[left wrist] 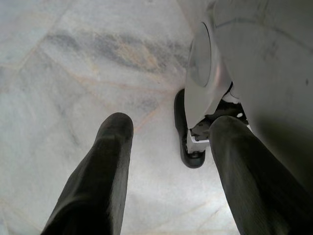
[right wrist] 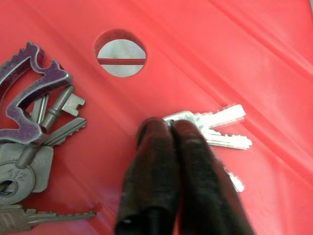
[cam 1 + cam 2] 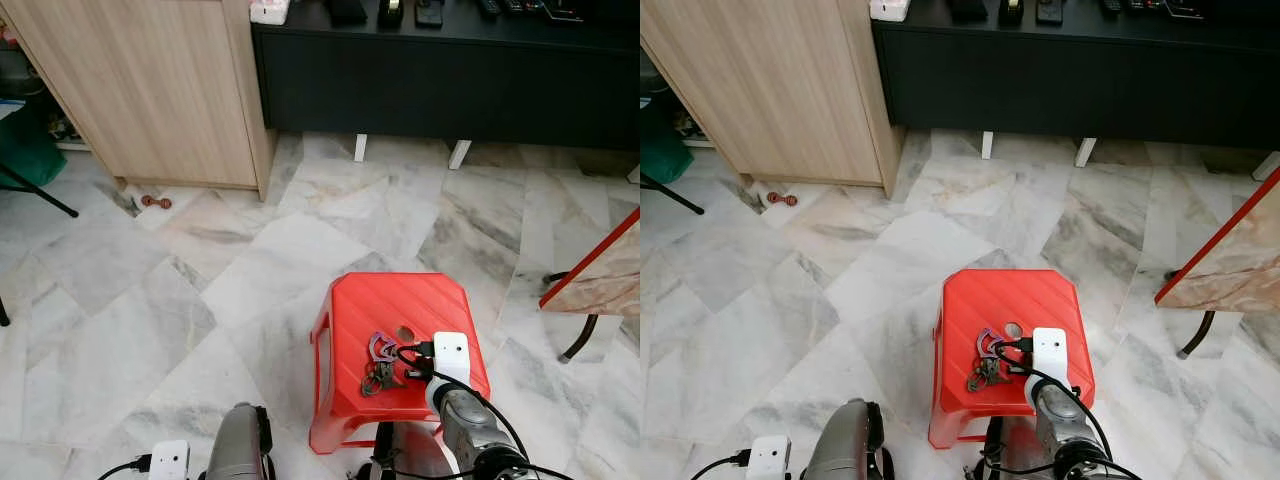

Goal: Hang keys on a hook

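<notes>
Nearest, low in the right wrist view: right gripper [image 2: 165, 128], its two black fingers [image 2: 151, 166] pressed together, tips down on the red stool [image 3: 395, 305] and touching the head of a small bunch of silver keys [image 2: 220, 128]. Whether anything is actually pinched between the tips: cannot tell. Silver keys fanned out flat on the seat, blades pointing away from the fingertips. Beside them on the same seat, apart from the fingers, a second bunch: purple carabiner [image 2: 30, 90] with several dull grey keys [image 2: 54, 115] hanging off it. Round hole [image 2: 120, 53] in the seat just beyond both bunches.

From the head views: stool standing on the marble floor [image 3: 150, 320], near and slightly right of centre, right arm reaching down over its near right part. Left gripper [image 1: 166, 171] down low at the near left, over bare floor, fingers spread wide apart and holding nothing. Far left, a light wooden cabinet [image 3: 150, 90]; far across the back, a black low unit [image 3: 440, 85] on white feet.
</notes>
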Motion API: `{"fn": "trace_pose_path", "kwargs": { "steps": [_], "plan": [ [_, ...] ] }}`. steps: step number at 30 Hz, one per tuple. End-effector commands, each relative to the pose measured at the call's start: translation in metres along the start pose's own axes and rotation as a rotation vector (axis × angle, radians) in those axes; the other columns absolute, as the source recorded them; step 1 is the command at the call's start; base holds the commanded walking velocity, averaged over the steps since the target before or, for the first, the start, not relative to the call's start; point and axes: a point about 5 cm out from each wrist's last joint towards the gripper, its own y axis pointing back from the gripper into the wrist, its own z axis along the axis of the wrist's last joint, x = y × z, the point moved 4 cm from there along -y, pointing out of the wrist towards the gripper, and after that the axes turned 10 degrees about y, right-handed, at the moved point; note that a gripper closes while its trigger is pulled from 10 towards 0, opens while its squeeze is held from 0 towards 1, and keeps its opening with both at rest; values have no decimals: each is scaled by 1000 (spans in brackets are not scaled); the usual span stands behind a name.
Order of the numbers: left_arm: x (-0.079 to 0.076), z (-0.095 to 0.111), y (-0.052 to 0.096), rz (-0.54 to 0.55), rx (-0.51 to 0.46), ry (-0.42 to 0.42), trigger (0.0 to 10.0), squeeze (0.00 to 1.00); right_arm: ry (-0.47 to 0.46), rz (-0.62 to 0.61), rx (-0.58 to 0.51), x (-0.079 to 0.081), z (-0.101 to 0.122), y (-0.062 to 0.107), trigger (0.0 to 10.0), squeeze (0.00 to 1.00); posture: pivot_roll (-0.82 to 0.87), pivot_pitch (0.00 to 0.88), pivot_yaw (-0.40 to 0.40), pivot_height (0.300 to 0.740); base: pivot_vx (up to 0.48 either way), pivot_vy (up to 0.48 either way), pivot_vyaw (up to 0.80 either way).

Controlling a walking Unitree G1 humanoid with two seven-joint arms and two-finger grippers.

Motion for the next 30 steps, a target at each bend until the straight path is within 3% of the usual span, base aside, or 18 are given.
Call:
{"fn": "trace_pose_path", "kwargs": {
  "steps": [1,18,19,21,22,30],
  "plan": [
    [-6,-7,0,-14,33,-3,10000,0,-7,3,21,0,-6,1,0,0,110,174,-74,628,0,0,0],
    [-11,8,-8,-15,32,-6,10000,0,-58,-22,-108,-6,26,-2,0,0,93,65,-67,628,0,0,0],
    [-11,9,-8,-15,32,-5,10000,0,-65,-25,-120,-7,29,-2,3098,0,91,57,-68,628,0,0,0],
    [-12,10,-8,-16,32,-6,10000,0,-61,-28,-133,-9,32,-2,3098,0,89,50,-69,628,0,0,0],
    [-13,11,-9,-16,32,-6,10000,0,-58,-31,-149,-10,34,-2,10000,0,88,36,-71,628,0,0,0],
    [-17,14,-11,-19,32,-5,10000,0,-76,-63,-224,-22,40,2,10000,0,81,6,-75,628,0,0,0]
  ]
}}
